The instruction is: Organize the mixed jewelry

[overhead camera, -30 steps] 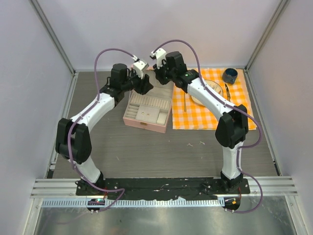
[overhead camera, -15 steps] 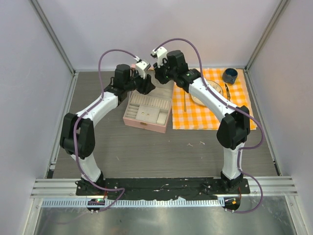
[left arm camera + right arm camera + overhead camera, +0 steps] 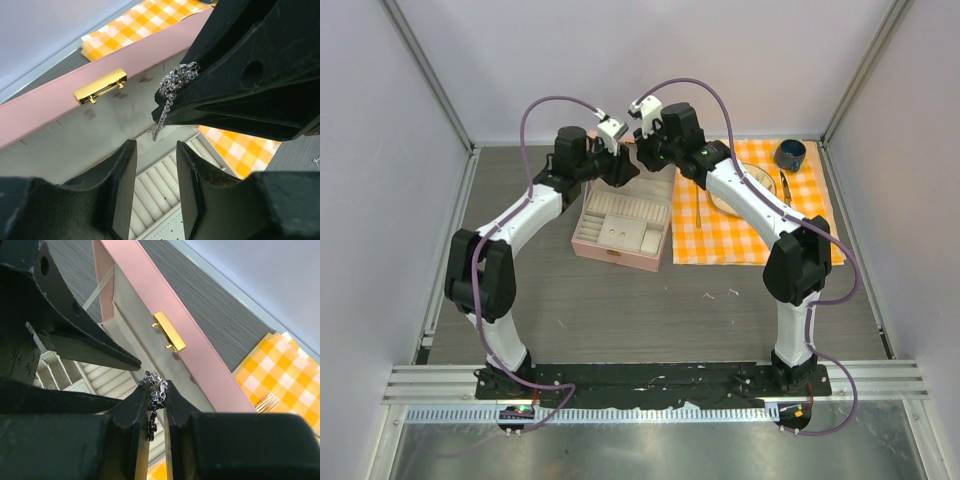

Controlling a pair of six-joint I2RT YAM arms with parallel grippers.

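While pinching the bunched silvery chain (image 3: 172, 85) in the pressed-together right claw (image 3: 157, 395), hangs it over the open pink case (image 3: 620, 256), beside the raised lid with its gold clasp (image 3: 100, 86). Holds the left claw (image 3: 156, 150) spread and empty, just short of the chain's dangling end.

one chain (image 3: 154, 384), one pink case (image 3: 618, 253), one checked cloth (image 3: 725, 242).

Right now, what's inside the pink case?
In the pink case: ribbed ring rolls, flat pale compartments, two tiny specks too small to identify. The left gripper and the right gripper, holding the chain, cover its far edge.
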